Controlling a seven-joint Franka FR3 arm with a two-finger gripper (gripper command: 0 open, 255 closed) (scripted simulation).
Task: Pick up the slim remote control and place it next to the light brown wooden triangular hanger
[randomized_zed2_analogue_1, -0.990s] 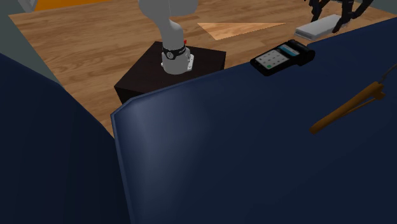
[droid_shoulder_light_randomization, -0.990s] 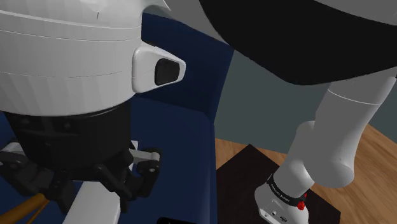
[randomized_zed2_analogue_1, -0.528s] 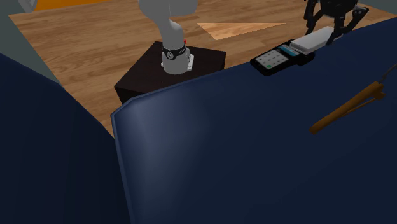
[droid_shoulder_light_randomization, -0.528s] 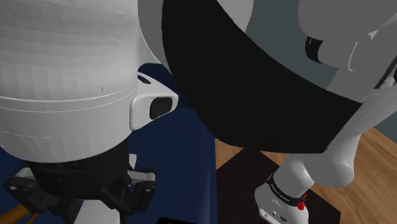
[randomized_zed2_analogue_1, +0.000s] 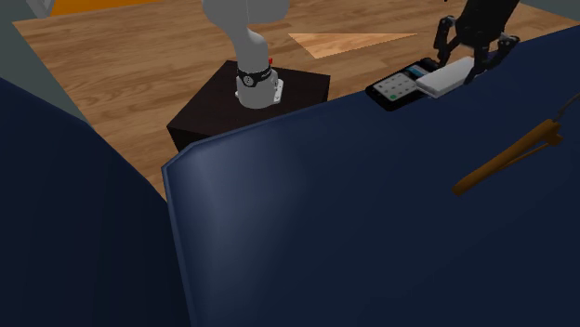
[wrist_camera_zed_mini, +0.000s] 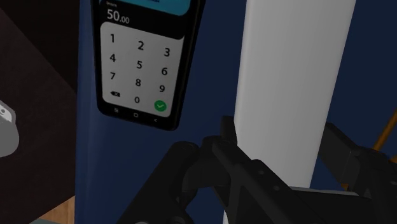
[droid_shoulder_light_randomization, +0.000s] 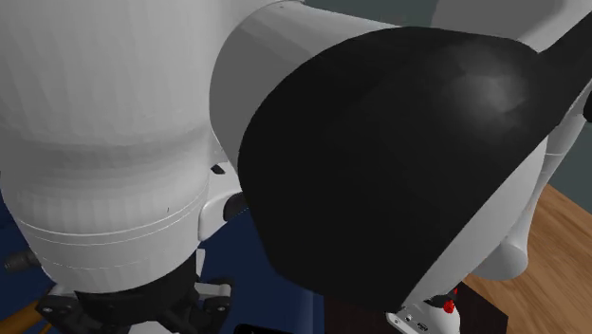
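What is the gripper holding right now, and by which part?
The gripper clasps the white slim remote across its width, by its two long edges.

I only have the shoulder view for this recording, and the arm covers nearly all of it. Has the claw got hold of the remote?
Observer: Yes. In the wrist view the claw is shut on a slim white remote, with a finger on each long side.
Operator: What is near it?
Observer: A black keypad terminal reading 50.00 lies right beside the remote, on the dark blue surface.
Operator: And the hanger?
Observer: The brown hanger lies on that surface toward the second exterior view's right, well apart from the remote.
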